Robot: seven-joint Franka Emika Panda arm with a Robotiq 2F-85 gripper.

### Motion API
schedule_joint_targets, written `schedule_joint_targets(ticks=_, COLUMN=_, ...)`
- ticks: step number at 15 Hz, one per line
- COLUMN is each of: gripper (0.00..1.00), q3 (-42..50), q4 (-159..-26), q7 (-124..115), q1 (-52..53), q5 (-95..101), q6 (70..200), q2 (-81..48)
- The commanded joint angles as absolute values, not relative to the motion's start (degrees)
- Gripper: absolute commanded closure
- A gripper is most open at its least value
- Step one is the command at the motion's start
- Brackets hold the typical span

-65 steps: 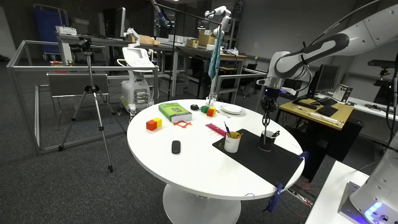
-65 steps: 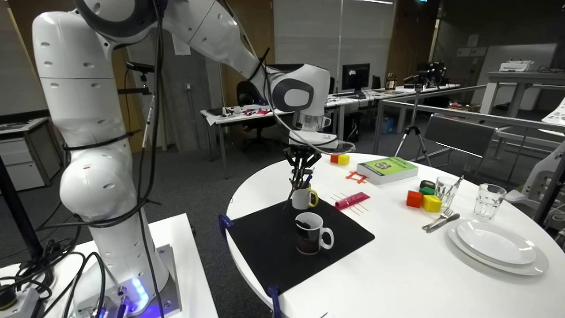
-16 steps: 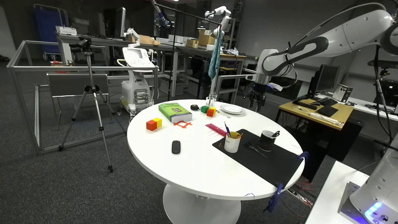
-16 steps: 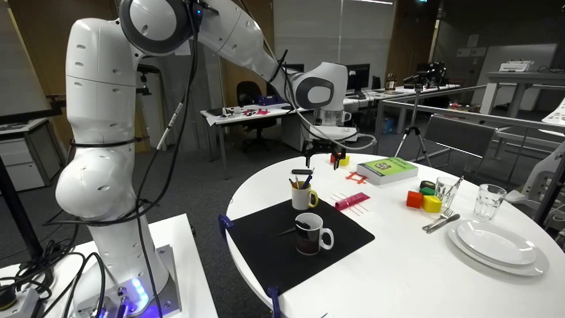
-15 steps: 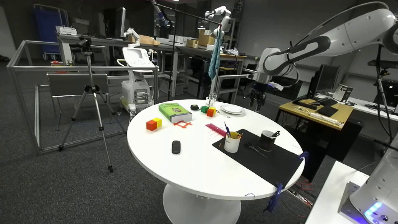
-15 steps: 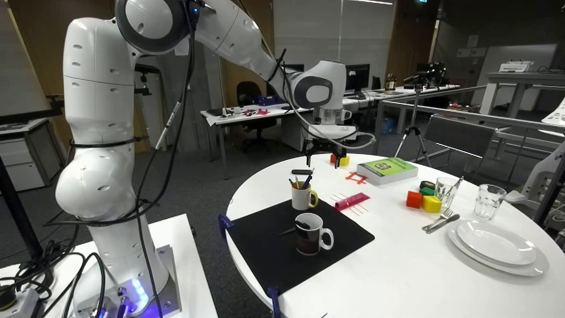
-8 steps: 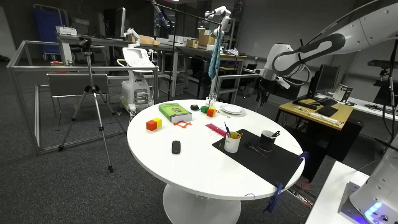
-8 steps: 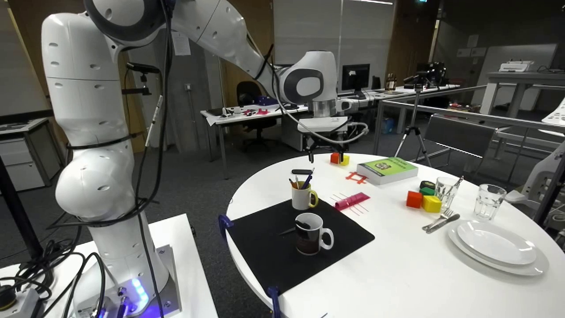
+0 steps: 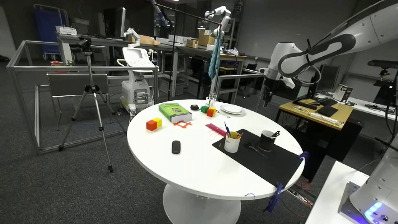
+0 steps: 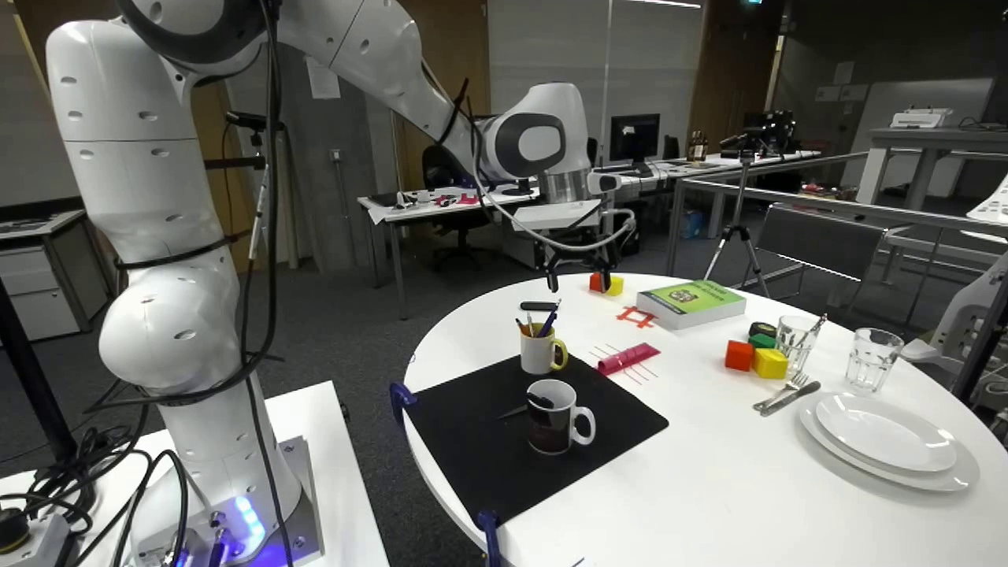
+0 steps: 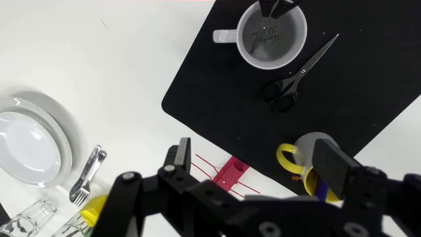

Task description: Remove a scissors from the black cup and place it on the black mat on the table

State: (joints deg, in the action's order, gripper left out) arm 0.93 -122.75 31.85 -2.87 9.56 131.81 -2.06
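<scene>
Fingers [image 11: 330, 166] stand wide apart on the gripper [image 10: 579, 283], with nothing held between them. White and many-jointed, the robot arm [image 10: 370, 59] carries the gripper raised well clear of the round white table [image 10: 709, 504]. On that table the black mat [image 10: 480, 453] lies flat. Stacked plates [image 10: 890, 433] sit well apart from it, as does a thick green book [image 10: 697, 298]. The black cup [image 10: 549, 431] stands upright on the mat, pale inside, with a white handle. Near one corner of the mat stands a yellow-handled cup [image 10: 538, 356]. Two blue clamps [image 9: 274, 199] sit at the mat's edge. Between the two cups, flat on the mat, lie scissors [image 11: 303, 71] with black handles and blades together, just beside the black cup. Another pair of scissors [image 11: 264, 28] leans inside the black cup, its handles above the rim. A blue pen [image 9: 227, 129] sticks up from the yellow-handled cup.
</scene>
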Motion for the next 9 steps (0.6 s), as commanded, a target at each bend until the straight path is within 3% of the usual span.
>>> schedule_joint_targets(ticks=1, gripper=0.0, q3=1.14, q4=-122.7, q7=30.84, q1=-2.62, q5=9.58, q6=130.95, q2=-1.94)
schedule_joint_targets(ticks=9, gripper=0.0, q3=1.14, q4=-122.71, q7=29.88, q1=-2.6, q5=9.58, q6=130.21, q2=-1.88)
